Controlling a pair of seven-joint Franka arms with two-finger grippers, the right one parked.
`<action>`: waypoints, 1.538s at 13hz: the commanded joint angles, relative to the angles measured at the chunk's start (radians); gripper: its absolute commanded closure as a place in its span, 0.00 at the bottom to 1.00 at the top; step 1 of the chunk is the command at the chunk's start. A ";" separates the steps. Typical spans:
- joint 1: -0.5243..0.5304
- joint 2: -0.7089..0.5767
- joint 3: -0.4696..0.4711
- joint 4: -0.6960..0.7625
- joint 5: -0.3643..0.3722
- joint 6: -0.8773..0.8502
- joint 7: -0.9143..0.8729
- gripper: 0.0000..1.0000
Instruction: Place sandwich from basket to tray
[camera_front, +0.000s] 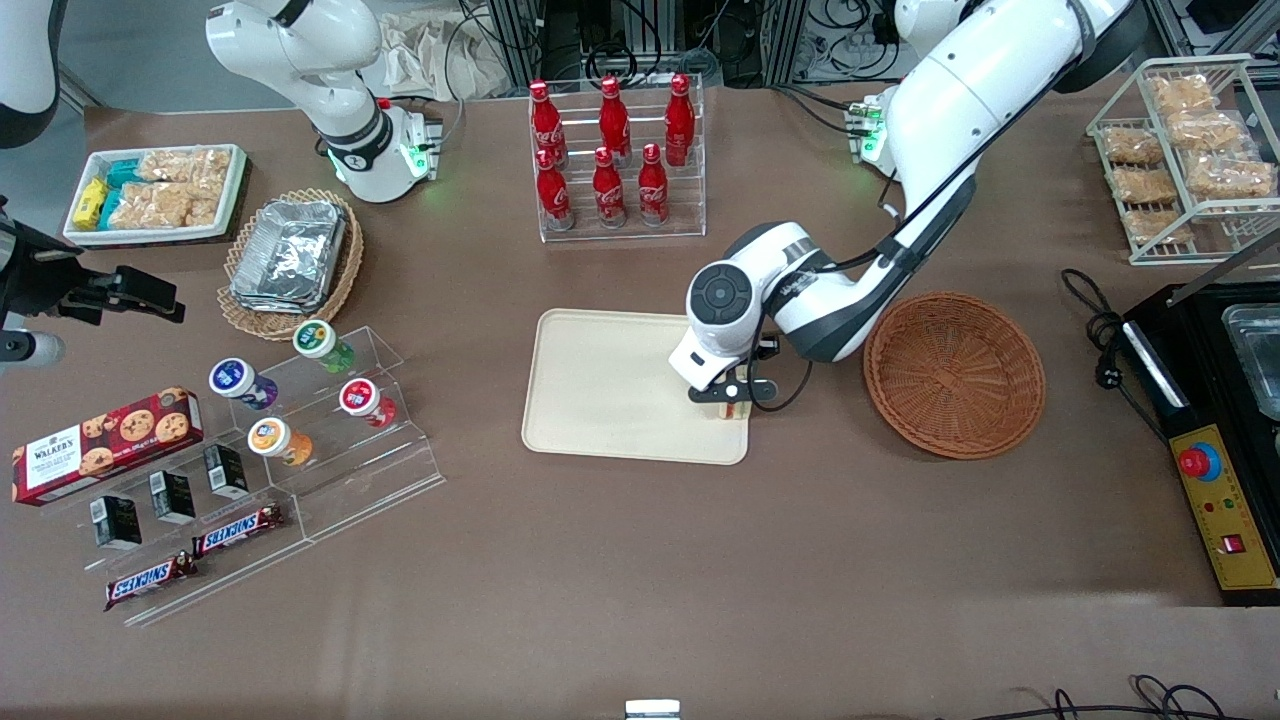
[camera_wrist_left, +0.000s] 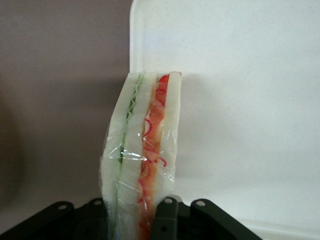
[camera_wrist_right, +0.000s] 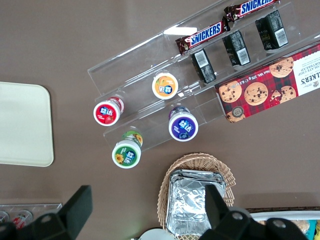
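Note:
My left gripper (camera_front: 735, 398) is low over the corner of the cream tray (camera_front: 600, 385) that is nearest the basket and the front camera. It is shut on the sandwich (camera_wrist_left: 142, 150), a plastic-wrapped wedge of pale bread with an orange-red filling and a green stripe, held between both fingers. In the front view only a small bit of the sandwich (camera_front: 738, 407) shows under the gripper, at the tray surface. The tray (camera_wrist_left: 240, 100) fills much of the left wrist view. The round reddish-brown wicker basket (camera_front: 955, 373) stands beside the tray toward the working arm's end and holds nothing.
A clear rack of red cola bottles (camera_front: 612, 150) stands farther from the front camera than the tray. An acrylic stand with yoghurt cups (camera_front: 300, 400), a cookie box (camera_front: 105, 443) and a tan basket of foil packets (camera_front: 292, 255) lie toward the parked arm's end. A black appliance (camera_front: 1215, 400) stands at the working arm's end.

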 joint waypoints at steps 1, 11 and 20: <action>-0.013 0.005 -0.004 0.023 0.023 0.020 -0.019 1.00; -0.073 0.094 0.007 0.094 0.241 0.051 -0.299 0.00; 0.004 -0.184 -0.008 0.359 -0.004 -0.405 -0.273 0.00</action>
